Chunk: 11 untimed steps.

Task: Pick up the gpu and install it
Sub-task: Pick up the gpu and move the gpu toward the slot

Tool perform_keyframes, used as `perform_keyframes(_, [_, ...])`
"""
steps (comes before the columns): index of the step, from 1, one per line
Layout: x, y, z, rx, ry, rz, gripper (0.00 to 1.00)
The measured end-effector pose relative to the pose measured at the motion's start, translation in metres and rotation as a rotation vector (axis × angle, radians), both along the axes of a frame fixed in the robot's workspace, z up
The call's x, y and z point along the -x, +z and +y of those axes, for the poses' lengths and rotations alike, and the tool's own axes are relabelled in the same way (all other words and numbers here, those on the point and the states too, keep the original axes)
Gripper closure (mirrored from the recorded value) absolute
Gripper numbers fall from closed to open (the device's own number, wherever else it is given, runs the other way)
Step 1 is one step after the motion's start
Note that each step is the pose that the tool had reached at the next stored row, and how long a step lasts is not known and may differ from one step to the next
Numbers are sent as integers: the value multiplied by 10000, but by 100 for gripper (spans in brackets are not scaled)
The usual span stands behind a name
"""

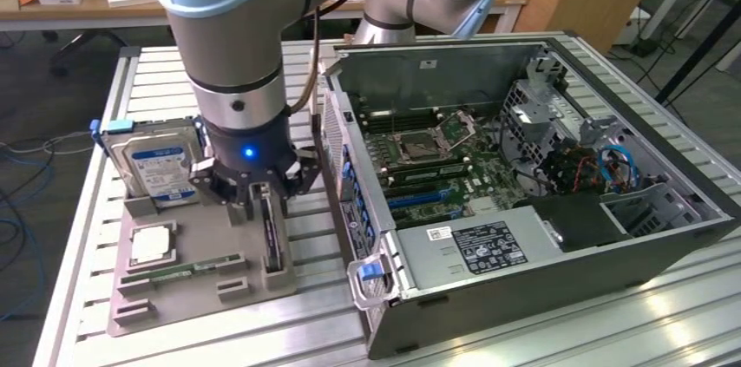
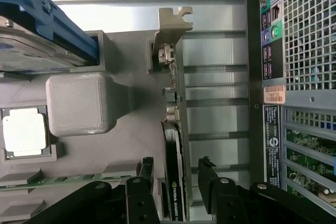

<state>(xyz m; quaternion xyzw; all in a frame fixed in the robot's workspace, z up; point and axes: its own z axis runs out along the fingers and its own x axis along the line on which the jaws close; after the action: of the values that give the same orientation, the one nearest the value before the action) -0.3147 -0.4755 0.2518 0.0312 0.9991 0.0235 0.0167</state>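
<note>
My pincer stands open, one black finger on each side of the gpu, a thin green circuit card with a black round fan on one face and a silver metal end bracket. Neither finger touches the card; there is a gap on both sides, so I am straddling it and not gripping it.

The gpu stands upright on its long edge in a narrow slot of the flat grey plastic holder plate, along the side of the plate that faces the open black-and-silver computer case. The case sits just beside that side of the plate, its cover off and its green board exposed.

On the same plate, away from the case side, the boxy silver hard drive with a blue-white label stands in its own pocket. The square silver processor chip lies flat near the plate's edge away from the case, and the narrow green memory stick lies in a groove beside the chip.
</note>
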Motion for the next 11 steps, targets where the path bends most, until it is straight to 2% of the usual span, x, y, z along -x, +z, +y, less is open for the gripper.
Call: perform_keyframes(11, [28, -200, 7, -1, 2, -6, 53])
